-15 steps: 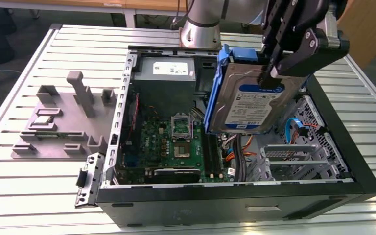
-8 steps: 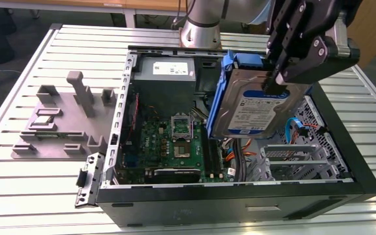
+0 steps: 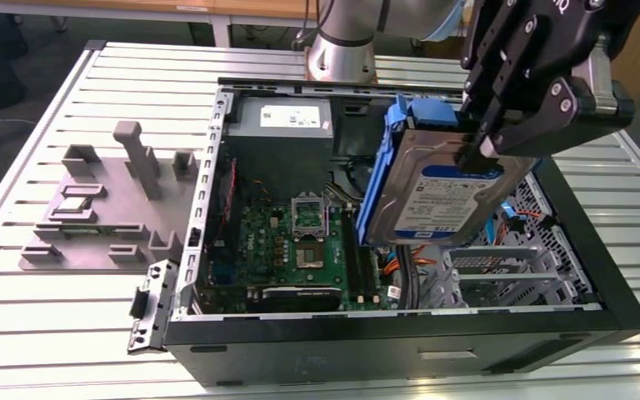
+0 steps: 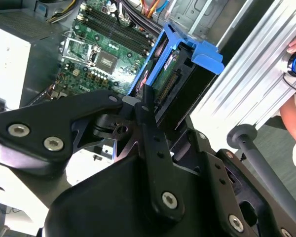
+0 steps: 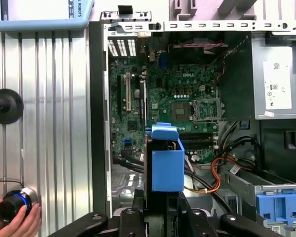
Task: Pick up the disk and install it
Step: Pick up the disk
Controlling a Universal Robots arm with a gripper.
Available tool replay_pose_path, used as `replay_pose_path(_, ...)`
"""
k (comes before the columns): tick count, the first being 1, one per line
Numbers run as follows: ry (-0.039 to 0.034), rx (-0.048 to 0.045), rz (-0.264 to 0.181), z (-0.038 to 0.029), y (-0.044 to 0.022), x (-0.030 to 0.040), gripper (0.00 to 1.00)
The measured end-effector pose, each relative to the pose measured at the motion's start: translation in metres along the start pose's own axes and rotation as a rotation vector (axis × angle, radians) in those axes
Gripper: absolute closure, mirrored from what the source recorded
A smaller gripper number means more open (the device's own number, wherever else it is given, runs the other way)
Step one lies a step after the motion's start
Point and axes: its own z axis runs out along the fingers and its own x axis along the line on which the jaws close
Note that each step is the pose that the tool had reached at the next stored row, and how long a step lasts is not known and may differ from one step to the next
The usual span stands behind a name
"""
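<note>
**Gripper**: your black fingers are clenched on the disk, pinching it across its thickness at the upper edge. The second wrist view shows the same grasp.

**Disk**: a silver drive with a blue-and-white label in a blue carrier. You hold it tilted in the air over the open computer case, above the end with the metal drive cage, and it is not yet seated. The first wrist view shows it edge-on.

**Computer case**: lies on its side, open, on the slatted table.

**Motherboard**: green, on the case floor.

**Power supply**: a grey box with a white label, in a corner of the case.

**Spare blue bracket**: inside the case, by the metal drive cage.

**Grey fixture**: outside the case, towards the exterior view's left.

**Person's hand**: outside the case, on a round knob.
</note>
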Motion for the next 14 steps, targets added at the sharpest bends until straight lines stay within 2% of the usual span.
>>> replay_pose_path(8, -0.0001, 0.0001, 0.002, 0.0003, -0.0054, 0.0077, 0.65)
replay_pose_path(14, 0.0, 0.0, 0.002, 0.0005, -0.0165, 0.0075, 0.65)
